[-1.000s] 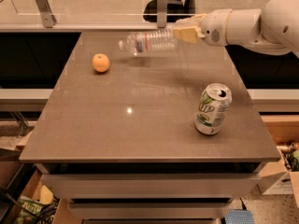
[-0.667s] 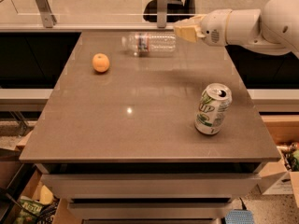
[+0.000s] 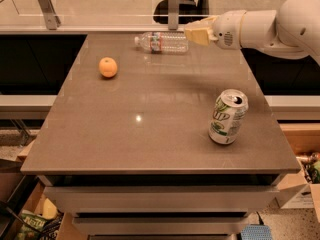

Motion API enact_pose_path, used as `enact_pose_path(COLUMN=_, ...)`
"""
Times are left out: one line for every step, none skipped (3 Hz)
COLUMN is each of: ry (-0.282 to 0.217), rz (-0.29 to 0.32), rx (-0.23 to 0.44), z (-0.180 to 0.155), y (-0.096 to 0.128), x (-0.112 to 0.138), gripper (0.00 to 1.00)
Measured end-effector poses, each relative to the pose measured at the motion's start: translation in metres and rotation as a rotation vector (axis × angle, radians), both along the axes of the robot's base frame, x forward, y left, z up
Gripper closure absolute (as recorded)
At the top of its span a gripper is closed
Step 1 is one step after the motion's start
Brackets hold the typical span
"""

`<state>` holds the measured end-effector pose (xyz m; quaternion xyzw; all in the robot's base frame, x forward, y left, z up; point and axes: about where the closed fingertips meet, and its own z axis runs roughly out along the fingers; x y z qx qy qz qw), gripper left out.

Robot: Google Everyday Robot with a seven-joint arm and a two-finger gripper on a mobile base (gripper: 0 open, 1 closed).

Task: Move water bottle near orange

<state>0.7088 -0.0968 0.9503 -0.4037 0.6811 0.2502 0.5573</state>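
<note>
One move left by my read: pick up the water bottle [image 3: 162, 42], carry it across and set it down by the orange [image 3: 108, 67]. The gripper [image 3: 196, 34] sits over the far edge of the worktop [image 3: 150, 134], jaws closed and empty just beyond the bottle's base end. The bottle lies flat on the worktop, cap pointing away from the jaws. The orange is well beyond the cap end and nearer the camera than the jaws, so the gap isn't closed yet.

Doing it well:
- Shift along the bottle's own axis plus a bit toward the camera, and keep it low.
- Stop with the cap just beside the fruit, not touching. The orange is round and smooth and would likely roll on any nudge.
- The bottle is a clear, ribbed, thin-walled plastic cylinder. Lying flat it can roll once let go, so settle it fully before opening.
- An end grip makes a long lever. A loose squeeze risks droop, a hard one dents the wall.
- The worktop is flat, smooth, grey-brown and slightly glossy, so expect little friction.

The can [image 3: 228, 116] stands well off from the jaws, toward the camera, out of the path.
</note>
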Motion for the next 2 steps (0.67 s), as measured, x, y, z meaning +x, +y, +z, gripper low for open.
enact_pose_path(ry=0.001, rz=0.005, rx=0.001, z=-0.0006, y=0.0031, x=0.0001, gripper=0.82)
enact_pose_path(ry=0.002, rz=0.009, rx=0.001, z=-0.0013, y=0.0061, x=0.0002, gripper=0.58)
